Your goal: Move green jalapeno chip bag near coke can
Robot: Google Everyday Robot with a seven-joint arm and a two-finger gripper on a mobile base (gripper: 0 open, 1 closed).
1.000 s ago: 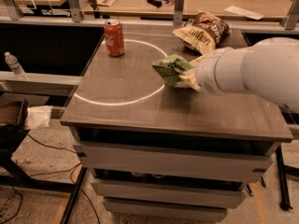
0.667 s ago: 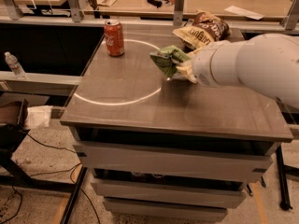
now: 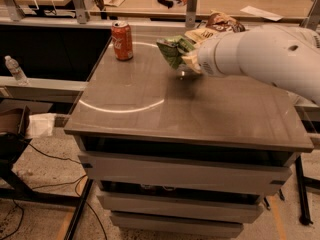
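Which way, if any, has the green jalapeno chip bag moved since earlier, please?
Yes: held by the pincer at its right edge, the green jalapeno chip bag has shifted left, closer to the coke can.

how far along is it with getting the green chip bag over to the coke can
Done: the gripper has the green jalapeno chip bag in its grasp, apparently lifted off the table. In hand: the bag hangs right of the coke can in the picture, with a gap between them. Left: close that gap, set the bag down beside the can and let go.
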